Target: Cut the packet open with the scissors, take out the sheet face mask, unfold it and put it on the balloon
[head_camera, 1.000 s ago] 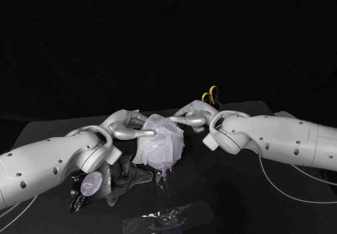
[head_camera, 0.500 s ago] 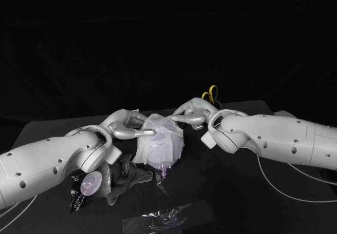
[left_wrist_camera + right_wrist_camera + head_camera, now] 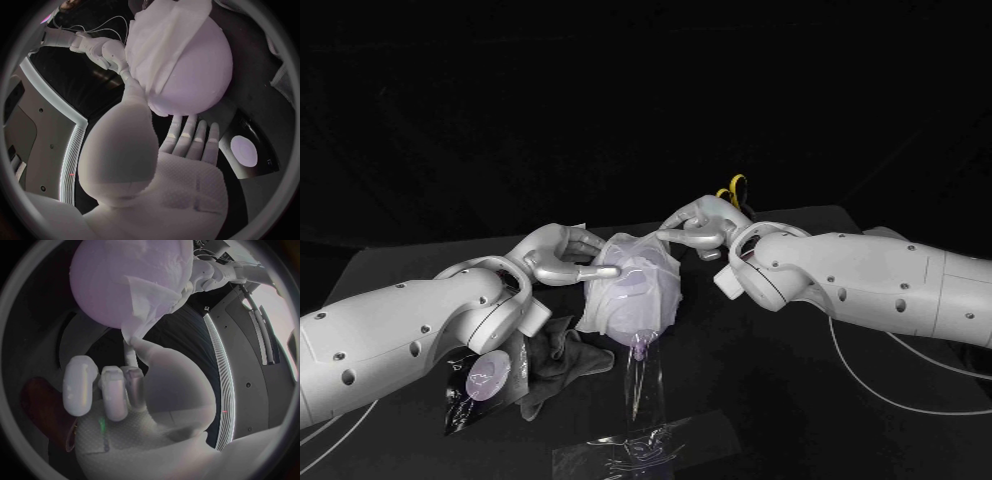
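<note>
Head view: the balloon lies lengthwise with its knot toward me, while my left hand and right hand touch the sheet face mask; I cannot tell whether they grip it.

Head overhead; wrists close beside balloon

Left arm and right arm angle in, hands facing each other mid-table. Left hand: thumb tip on mask, other fingers straight, apart from thumb. Right hand: fingers curled in, thumb out, tip touching mask.
</note>
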{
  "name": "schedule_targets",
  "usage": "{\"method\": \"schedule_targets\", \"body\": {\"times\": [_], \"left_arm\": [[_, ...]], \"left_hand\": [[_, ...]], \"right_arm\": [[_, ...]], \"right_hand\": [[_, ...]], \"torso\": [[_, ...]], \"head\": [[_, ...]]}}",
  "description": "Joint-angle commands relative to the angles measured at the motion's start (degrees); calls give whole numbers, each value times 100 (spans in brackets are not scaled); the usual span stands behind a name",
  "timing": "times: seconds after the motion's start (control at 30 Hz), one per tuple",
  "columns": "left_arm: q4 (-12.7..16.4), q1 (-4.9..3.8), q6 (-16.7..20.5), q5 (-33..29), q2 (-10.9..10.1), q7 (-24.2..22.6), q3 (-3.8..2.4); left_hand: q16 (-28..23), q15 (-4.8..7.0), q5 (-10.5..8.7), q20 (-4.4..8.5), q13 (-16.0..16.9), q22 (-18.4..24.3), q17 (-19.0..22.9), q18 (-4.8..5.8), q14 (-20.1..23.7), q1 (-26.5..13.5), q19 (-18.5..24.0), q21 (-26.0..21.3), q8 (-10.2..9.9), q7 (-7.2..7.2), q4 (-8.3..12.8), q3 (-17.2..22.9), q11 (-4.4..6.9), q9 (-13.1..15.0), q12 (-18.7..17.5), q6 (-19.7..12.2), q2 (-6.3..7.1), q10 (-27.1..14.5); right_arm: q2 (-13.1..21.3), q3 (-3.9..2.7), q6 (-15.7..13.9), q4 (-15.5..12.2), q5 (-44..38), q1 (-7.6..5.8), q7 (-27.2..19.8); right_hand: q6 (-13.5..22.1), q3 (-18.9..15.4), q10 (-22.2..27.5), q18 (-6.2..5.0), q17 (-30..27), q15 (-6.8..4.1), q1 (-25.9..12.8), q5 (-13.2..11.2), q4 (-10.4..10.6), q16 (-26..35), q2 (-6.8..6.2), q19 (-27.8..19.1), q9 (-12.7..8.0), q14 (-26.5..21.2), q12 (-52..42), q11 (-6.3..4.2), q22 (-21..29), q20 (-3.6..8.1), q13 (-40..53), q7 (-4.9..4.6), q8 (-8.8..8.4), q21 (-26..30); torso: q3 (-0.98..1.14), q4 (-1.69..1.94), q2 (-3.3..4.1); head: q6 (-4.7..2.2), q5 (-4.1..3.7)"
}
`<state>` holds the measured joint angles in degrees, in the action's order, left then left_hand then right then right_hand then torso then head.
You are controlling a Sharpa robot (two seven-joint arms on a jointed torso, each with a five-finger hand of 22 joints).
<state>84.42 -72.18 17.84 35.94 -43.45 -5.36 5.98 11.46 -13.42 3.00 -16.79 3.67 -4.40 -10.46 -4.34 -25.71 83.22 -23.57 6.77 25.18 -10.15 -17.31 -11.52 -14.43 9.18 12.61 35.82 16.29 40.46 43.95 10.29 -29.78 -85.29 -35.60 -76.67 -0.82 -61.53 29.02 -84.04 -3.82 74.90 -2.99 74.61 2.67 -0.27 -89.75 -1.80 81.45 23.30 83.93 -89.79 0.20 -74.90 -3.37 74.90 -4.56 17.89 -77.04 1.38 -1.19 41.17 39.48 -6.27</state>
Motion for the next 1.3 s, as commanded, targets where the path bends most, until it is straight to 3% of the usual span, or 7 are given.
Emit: {"method": "schedule_targets", "body": {"times": [0.03,0.27,0.97,1.07,1.13,1.23,1.3], "left_arm": [[19,5,-71,-10,4,21,9],[20,5,-56,-13,-4,23,11],[42,4,-80,-39,9,44,16],[43,4,-80,-39,8,47,16],[43,4,-79,-40,7,49,16],[41,4,-77,-40,6,50,16],[39,4,-76,-40,6,51,16]], "left_hand": [[-33,-12,20,2,1,5,4,51,-38,24,-26,-37,27,-638,-2,36,-11,-1,-24,25,-20,35],[-33,-12,20,2,1,5,4,51,-38,24,-26,-37,27,-638,-2,36,-11,-1,-24,25,-20,35],[-33,-10,19,5,2,12,4,49,-71,34,-23,-45,32,-634,-2,40,-7,1,-31,37,-26,53],[-33,-10,19,5,2,12,4,49,-71,34,-23,-45,32,-634,-2,40,-7,1,-31,37,-26,53],[-33,-10,19,5,2,12,4,49,-71,34,-23,-45,32,-634,-2,40,-7,1,-31,37,-26,53],[-33,-10,19,5,2,12,4,49,-71,34,-23,-45,32,-634,-2,40,-7,1,-31,37,-26,53],[-33,-10,19,5,2,12,4,49,-71,34,-23,-45,32,-634,-2,40,-7,1,-31,37,-26,53]], "right_arm": [[-6,-3,127,58,-162,-3,266],[-47,-3,289,172,-348,-7,515],[-527,-3,124,779,-461,-48,380],[-569,-2,198,834,-449,-55,388],[-588,-2,239,864,-445,-58,403],[-616,-1,349,909,-444,-62,464],[-624,-1,397,925,-451,-64,503]], "right_hand": [[-10,141,-596,37,1510,-49,-73,13,-99,-25,-8,-10,480,607,-21,-47,-714,42,1510,67,263,44],[5,206,-596,38,1510,-54,-106,12,-153,-25,-26,-5,520,607,-21,-52,-721,48,1510,72,302,40],[184,290,-596,21,1510,-45,-294,11,-198,-25,-97,-53,583,607,-21,-32,-683,48,1510,44,309,127],[540,202,-596,-5,1510,41,-421,15,-169,-25,-147,-150,525,607,-21,86,-605,3,1510,-106,100,279],[597,181,-596,-7,1510,63,-434,10,-169,-25,-158,-164,511,607,-21,114,-595,-12,1510,-135,60,301],[1086,38,-596,-43,1510,270,-544,-1,-121,-25,-257,-345,374,607,-21,334,-455,-145,1510,-403,-292,571],[1335,-68,-451,-69,1510,354,-587,10,-116,-25,-367,-453,293,607,254,441,-372,-215,1337,-506,-477,733]], "torso": [[0,2,0],[-1,-3,-1],[0,5,8],[-2,-1,7],[-2,-5,4],[-3,-4,-3],[-1,-1,-5]], "head": [[2,6],[-4,13],[-2,-1],[3,-3],[6,-4],[5,-9],[3,-15]]}}
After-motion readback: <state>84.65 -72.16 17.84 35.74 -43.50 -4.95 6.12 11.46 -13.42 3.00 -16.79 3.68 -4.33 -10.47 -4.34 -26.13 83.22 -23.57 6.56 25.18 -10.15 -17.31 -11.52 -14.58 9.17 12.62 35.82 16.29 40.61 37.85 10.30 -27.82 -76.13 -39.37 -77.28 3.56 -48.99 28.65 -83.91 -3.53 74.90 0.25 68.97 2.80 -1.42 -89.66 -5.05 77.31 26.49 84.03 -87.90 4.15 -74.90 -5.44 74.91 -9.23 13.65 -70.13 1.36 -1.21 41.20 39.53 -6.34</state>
